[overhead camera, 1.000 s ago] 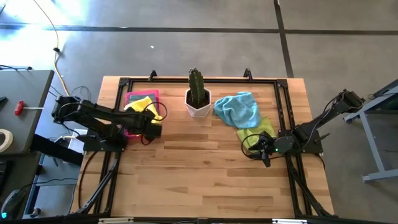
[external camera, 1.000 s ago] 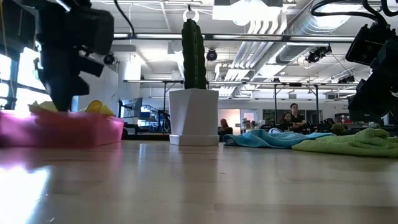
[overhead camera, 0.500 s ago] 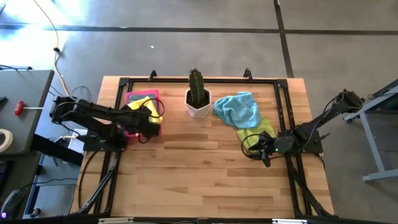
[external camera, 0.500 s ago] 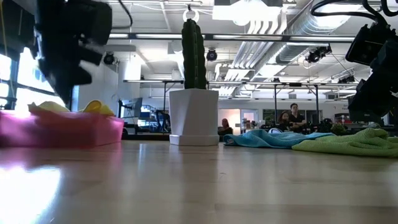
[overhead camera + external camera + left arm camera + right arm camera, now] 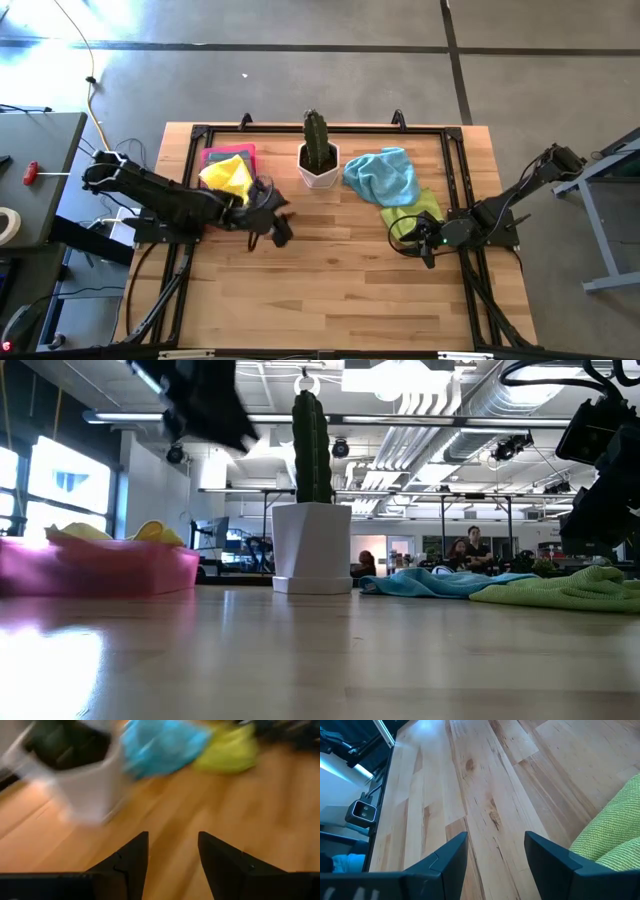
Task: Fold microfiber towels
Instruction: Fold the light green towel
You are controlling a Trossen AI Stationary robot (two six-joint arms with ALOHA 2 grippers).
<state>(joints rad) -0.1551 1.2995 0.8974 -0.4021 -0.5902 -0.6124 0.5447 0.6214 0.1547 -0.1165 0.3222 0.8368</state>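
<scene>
Now the left gripper (image 5: 278,224) hangs spread and empty over bare wood beside the pink tray (image 5: 212,156) holding a yellow towel (image 5: 228,176). The right gripper (image 5: 495,845), spread, sits beside the green towel (image 5: 412,212); the blue towel (image 5: 383,175) lies just right of the pot (image 5: 320,167).

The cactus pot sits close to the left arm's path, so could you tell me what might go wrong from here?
The left gripper, open and empty, is just in front of the white cactus pot; a swing toward the blue towel could tip it. The yellow towel bulges over the pink tray rim and might slide off. The right gripper sits open at the green towel edge and could drag it.
</scene>
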